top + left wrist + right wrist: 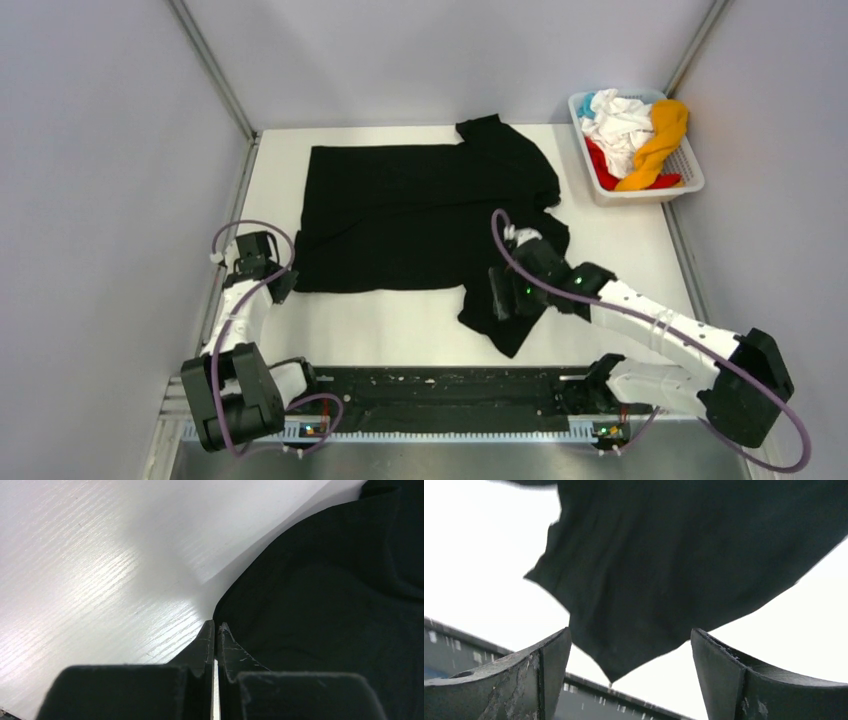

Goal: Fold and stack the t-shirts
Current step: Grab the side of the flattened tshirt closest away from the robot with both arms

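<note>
The black t-shirt (420, 210) lies spread on the white table (380, 330), with one part bunched at the near right. My left gripper (284, 284) is at the shirt's near left corner. In the left wrist view my left gripper (216, 626) has its jaws pressed together on the shirt's edge (320, 605). My right gripper (498, 296) hovers over the near right flap. In the right wrist view my right gripper (631, 650) is wide open, with the pointed flap of the black shirt (664, 575) between and beyond its fingers, not touched.
A white slatted basket (690, 185) stands at the far right corner. It holds crumpled white (620, 125), orange-yellow (660, 140), red (602, 165) and light blue (587, 103) shirts. Grey walls close in the table. A black rail (440, 395) runs along the near edge.
</note>
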`<state>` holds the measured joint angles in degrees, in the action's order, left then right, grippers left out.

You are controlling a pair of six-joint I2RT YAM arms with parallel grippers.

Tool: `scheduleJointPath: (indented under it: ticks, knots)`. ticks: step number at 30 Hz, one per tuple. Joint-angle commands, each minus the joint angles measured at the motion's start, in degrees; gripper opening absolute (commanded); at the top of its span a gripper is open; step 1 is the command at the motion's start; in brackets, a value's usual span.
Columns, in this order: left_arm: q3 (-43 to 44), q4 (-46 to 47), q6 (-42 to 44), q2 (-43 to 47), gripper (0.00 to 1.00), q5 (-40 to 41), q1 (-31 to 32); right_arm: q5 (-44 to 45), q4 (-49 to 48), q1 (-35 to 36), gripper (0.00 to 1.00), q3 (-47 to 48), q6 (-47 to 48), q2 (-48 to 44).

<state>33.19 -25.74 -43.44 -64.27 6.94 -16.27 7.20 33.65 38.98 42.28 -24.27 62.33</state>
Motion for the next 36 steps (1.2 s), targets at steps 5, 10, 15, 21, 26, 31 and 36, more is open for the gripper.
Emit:
scheduleJointPath:
  ticks: [5,10,15,21,26,31,36]
  knots:
    - [-0.04,1.73,1.34,-0.39,0.0,-0.78,0.11,-1.33,7.37,19.23,0.79,-5.09,-12.64,0.67]
    - [-0.36,2.69,1.34,-0.96,0.0,-0.87,0.11,5.53,2.59,20.48,0.64,-4.78,-13.17,8.37]
    - [0.04,2.99,1.37,-2.27,0.0,-0.51,0.15,5.35,0.51,20.55,0.47,-5.77,-13.72,13.71]
    - [0.12,1.82,0.0,-2.29,0.0,0.46,0.1,3.76,6.27,20.53,0.01,-7.96,-17.28,11.27]
    - [-1.52,-1.92,-3.44,2.27,0.0,5.19,0.11,-2.1,15.22,20.97,0.0,-8.6,-18.46,2.16]
    - [-3.56,-5.44,-5.83,6.78,0.0,8.39,0.1,-7.99,21.28,21.84,0.0,-8.79,-20.7,-3.88]
    - [-3.72,-9.33,-5.48,8.87,0.0,10.02,0.01,-12.08,23.28,23.66,0.0,-9.02,-22.36,-6.81]
